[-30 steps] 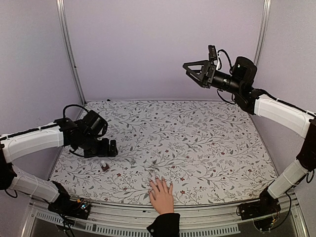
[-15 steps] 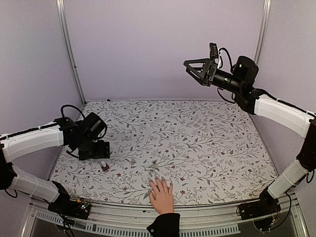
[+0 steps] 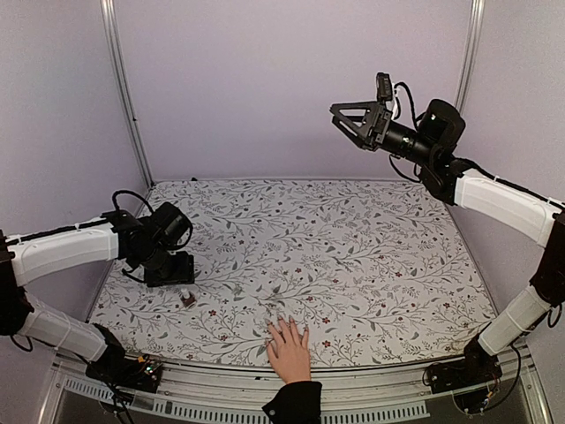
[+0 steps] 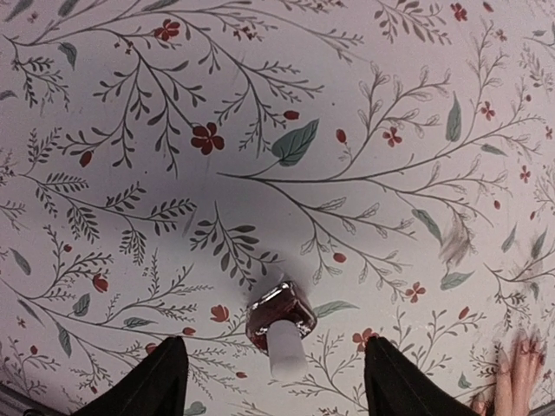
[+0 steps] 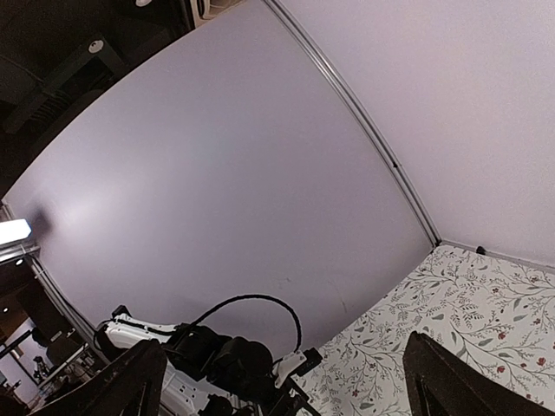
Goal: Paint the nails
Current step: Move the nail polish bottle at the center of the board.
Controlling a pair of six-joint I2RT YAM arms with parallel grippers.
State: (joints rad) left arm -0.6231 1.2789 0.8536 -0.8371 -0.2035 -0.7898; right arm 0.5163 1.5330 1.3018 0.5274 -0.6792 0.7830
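Observation:
A light-skinned hand [image 3: 288, 348] with a black sleeve cuff lies flat at the table's near edge, fingers pointing away; its pale nails [image 3: 284, 321] are tiny. The fingertips also show at the lower right of the left wrist view [image 4: 519, 373]. A small dark-red bottle with a white cap [image 3: 186, 297] stands on the floral cloth left of the hand. My left gripper [image 3: 185, 275] hovers just above it, open, with the bottle [image 4: 281, 322] between and below the fingers, untouched. My right gripper [image 3: 342, 117] is open and empty, raised high at the back right.
The floral cloth [image 3: 353, 247] covers the table. Lilac walls with metal posts [image 3: 124, 88] enclose the back and sides. In the right wrist view the left arm [image 5: 217, 364] shows against the wall.
My left gripper has barely moved and is still just above the bottle. My right gripper has risen slightly. The hand and bottle have not moved.

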